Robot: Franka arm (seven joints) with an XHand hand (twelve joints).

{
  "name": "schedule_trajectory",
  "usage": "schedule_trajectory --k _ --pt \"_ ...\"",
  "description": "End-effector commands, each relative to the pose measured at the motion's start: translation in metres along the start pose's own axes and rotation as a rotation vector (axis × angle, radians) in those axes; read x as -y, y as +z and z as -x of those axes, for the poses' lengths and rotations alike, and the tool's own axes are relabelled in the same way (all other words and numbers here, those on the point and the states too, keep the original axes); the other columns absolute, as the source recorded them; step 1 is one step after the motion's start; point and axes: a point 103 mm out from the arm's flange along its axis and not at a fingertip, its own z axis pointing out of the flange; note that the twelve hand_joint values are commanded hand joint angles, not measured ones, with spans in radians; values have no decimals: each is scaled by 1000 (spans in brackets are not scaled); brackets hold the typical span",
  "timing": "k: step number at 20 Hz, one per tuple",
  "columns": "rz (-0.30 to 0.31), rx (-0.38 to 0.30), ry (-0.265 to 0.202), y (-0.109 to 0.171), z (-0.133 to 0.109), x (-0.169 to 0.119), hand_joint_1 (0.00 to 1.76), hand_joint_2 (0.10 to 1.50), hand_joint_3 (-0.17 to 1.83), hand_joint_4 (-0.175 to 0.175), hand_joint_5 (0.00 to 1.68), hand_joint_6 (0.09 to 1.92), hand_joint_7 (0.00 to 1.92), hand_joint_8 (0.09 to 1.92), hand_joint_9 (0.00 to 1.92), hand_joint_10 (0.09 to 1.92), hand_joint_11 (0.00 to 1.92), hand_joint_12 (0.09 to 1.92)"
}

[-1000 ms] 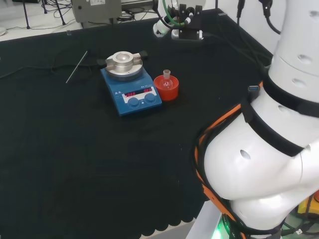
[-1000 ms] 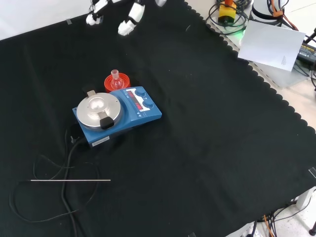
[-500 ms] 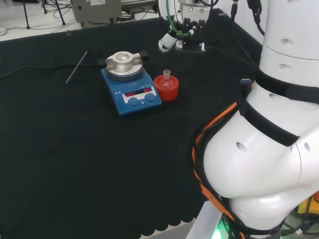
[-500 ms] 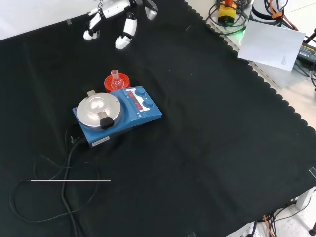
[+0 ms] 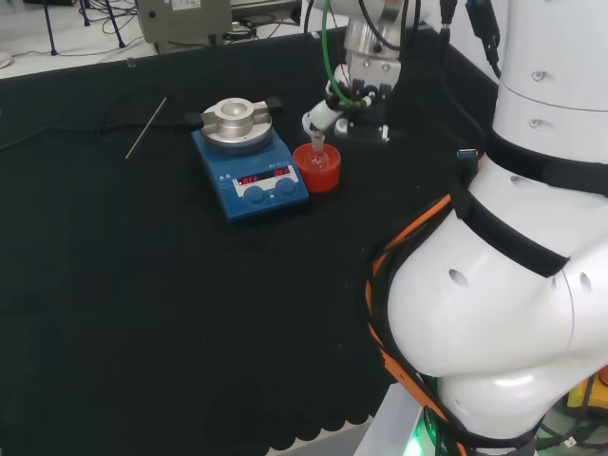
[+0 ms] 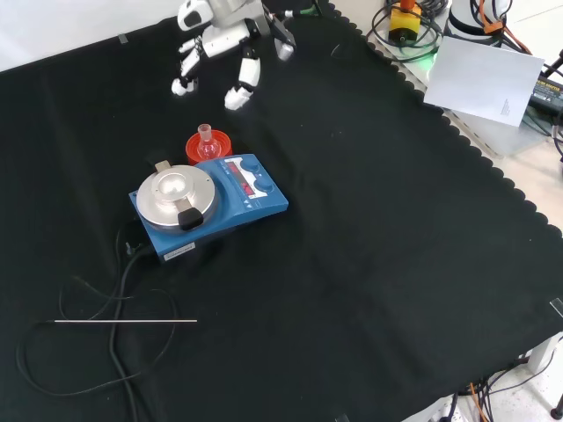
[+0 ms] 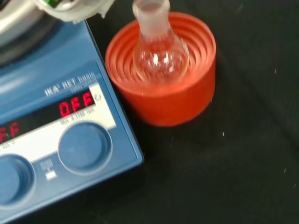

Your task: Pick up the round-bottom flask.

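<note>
A small clear round-bottom flask [image 6: 206, 138] stands neck up in a red ribbed ring stand [image 6: 211, 148], right beside a blue stirrer plate. In the head view the flask [image 5: 317, 145] is just below the hand [image 5: 332, 106], whose white fingertips hang close over its neck. From the front, the hand [image 6: 222, 35] reaches down from the top with its fingers [image 6: 239, 88] spread and bent, a short way beyond the flask and apart from it. It holds nothing. Up close, the wrist view has the flask [image 7: 159, 51] seated in the stand [image 7: 163, 95], with a blurred white part of the hand [image 7: 74, 7] above.
The blue stirrer plate [image 6: 211, 200] with a round metal top stands against the stand; its cable [image 6: 114, 290] loops over the cloth. A thin metal rod [image 6: 123, 321] lies near the cable. The arm's white links [image 5: 513, 285] stand at the head view's right.
The hand has come down from the front view's top edge toward the flask, and now hangs close over its neck. The flask and the stand have not moved.
</note>
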Motion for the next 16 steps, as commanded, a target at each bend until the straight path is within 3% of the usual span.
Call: schedule_trajectory --k 1,16 --pt "-25 -48 0 23 2 -9 806 610 658 -42 559 87 313 648 486 663 28 1382" --pt "-14 -87 -29 54 1 -21 833 581 665 -44 598 87 349 640 521 651 44 1383"
